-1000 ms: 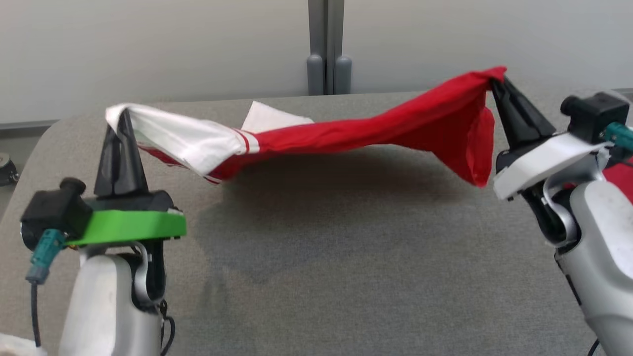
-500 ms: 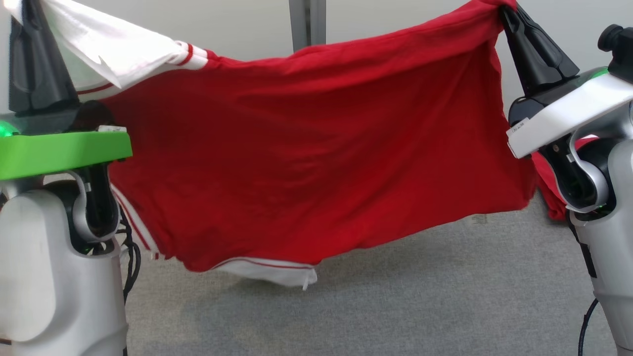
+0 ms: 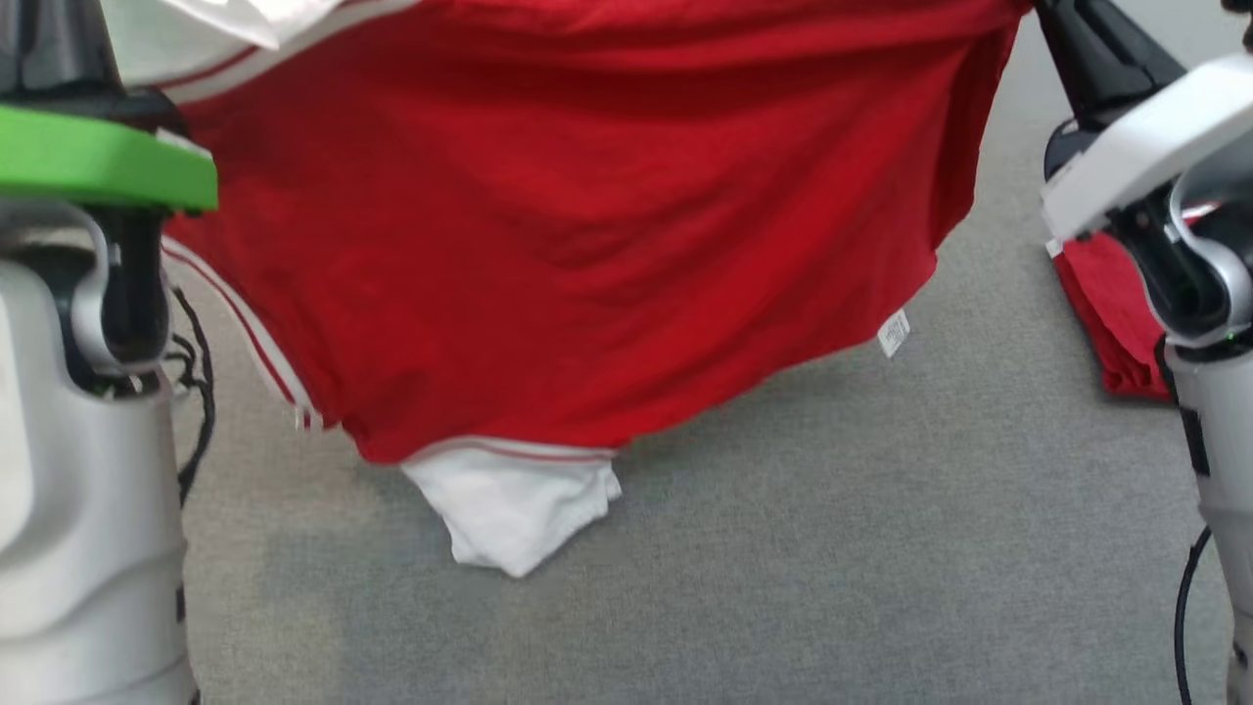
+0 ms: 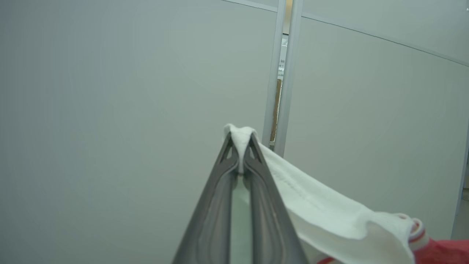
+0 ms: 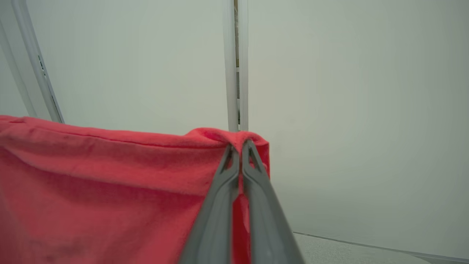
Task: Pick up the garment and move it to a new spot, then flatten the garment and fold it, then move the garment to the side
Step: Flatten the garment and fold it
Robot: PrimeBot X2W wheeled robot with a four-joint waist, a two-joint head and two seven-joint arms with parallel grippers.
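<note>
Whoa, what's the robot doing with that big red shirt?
It holds the red garment up in the air, stretched between both arms. The left gripper is shut on a white part of it, and the right gripper is shut on a red corner. A white sleeve dangles low over the grey table. Flattening and folding are not yet done.

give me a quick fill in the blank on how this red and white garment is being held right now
1. The left gripper is shut on the ____ part of the garment.
2. The right gripper is shut on the ____ part of the garment.
3. The garment hangs between the two grippers above a ____ table.

Missing words: white; red; grey
</note>
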